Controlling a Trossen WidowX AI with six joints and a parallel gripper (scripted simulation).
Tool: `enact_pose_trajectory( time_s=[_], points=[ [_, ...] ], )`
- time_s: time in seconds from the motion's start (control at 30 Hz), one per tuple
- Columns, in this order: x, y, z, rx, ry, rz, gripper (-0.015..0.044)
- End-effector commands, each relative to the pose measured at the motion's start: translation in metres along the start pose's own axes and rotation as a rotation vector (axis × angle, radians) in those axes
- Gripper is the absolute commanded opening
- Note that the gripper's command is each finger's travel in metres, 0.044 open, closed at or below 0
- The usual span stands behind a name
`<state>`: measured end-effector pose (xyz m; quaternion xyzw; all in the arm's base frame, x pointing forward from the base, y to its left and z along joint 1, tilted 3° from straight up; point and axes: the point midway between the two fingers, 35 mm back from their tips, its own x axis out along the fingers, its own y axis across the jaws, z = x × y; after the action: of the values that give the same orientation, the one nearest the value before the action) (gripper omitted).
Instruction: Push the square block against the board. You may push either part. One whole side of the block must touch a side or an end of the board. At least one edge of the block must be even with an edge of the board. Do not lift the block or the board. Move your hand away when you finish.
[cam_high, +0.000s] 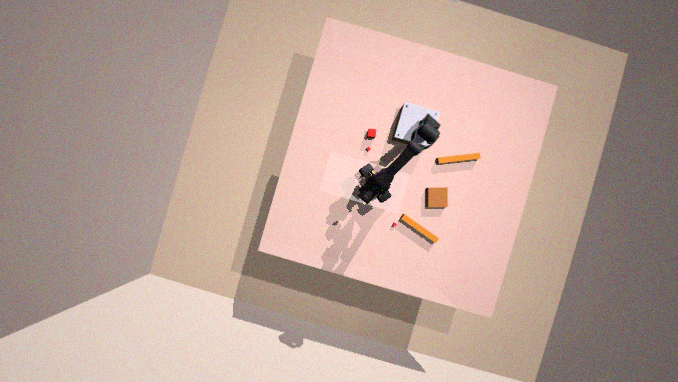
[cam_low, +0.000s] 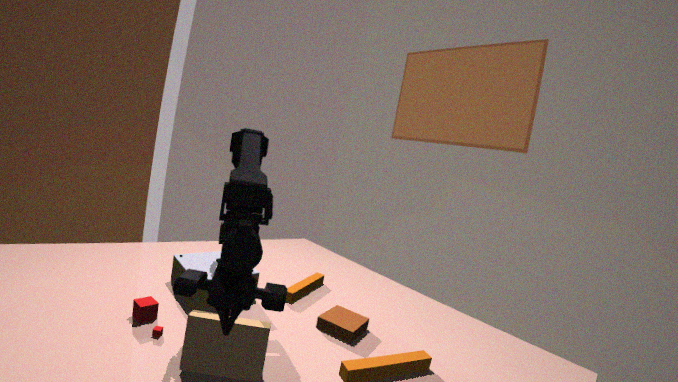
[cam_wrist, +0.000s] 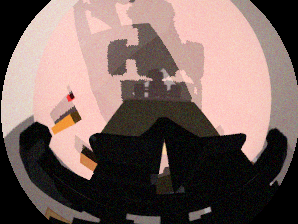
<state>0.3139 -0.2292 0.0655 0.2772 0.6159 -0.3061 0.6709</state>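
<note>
square block (cam_high: 436, 197), flat matte brown slab, lies apart from boards.

Layout in top view, relative to square block (cam_high: 436, 197):
- upper board (cam_high: 458, 158) above, apart
- lower board (cam_high: 419, 228) below-left, apart
- tiny cube (cam_high: 394, 225) at lower board's left end
- gripper (cam_high: 366, 196) left, well apart
- arm base plate (cam_high: 412, 119) far above-left
- larger cube (cam_high: 371, 133) left of base plate

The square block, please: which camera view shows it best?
The top view: the square block lies unobstructed, apart from both orange boards. The exterior view shows it slanted but whole. In the wrist view I cannot identify it.
</note>
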Motion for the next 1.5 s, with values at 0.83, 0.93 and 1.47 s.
enact_pose_trajectory(
  time_s=[0.83,0.93,1.47],
  points=[
    [0.004,0.000,-0.015,0.003,0.014,-0.002,0.0000],
    [0.004,0.000,-0.010,0.003,0.014,-0.002,0.0000],
    [0.004,0.000,0.016,0.003,0.012,-0.002,0.0000]
  ],
)
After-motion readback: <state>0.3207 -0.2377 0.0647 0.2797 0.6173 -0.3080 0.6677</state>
